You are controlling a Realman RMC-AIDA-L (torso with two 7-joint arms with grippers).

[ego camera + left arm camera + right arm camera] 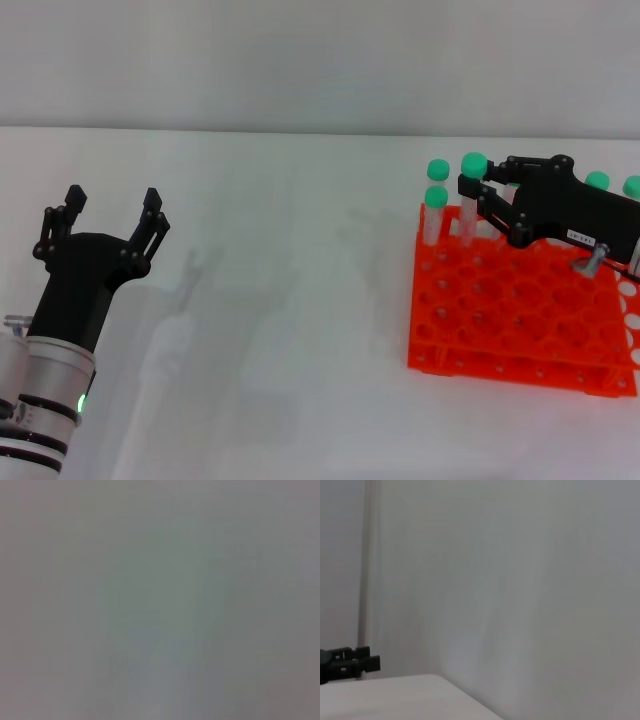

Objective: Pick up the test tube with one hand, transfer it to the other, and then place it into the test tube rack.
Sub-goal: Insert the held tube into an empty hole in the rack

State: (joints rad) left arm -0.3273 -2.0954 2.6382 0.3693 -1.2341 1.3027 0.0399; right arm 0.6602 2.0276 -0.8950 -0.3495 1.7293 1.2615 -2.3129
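Rack (510, 320) holds capped tubes; right claw (478, 195) apparently gripping one (470, 205).

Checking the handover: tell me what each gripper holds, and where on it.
Right gripper, above the rack, pinches a tube just under its green cap. Left gripper is open and holds nothing.

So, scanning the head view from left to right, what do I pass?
Left gripper, open over the bare white table → the orange test tube rack, with a capped tube at its left back corner → the test tube beside it, held by the right gripper reaching in from the right.
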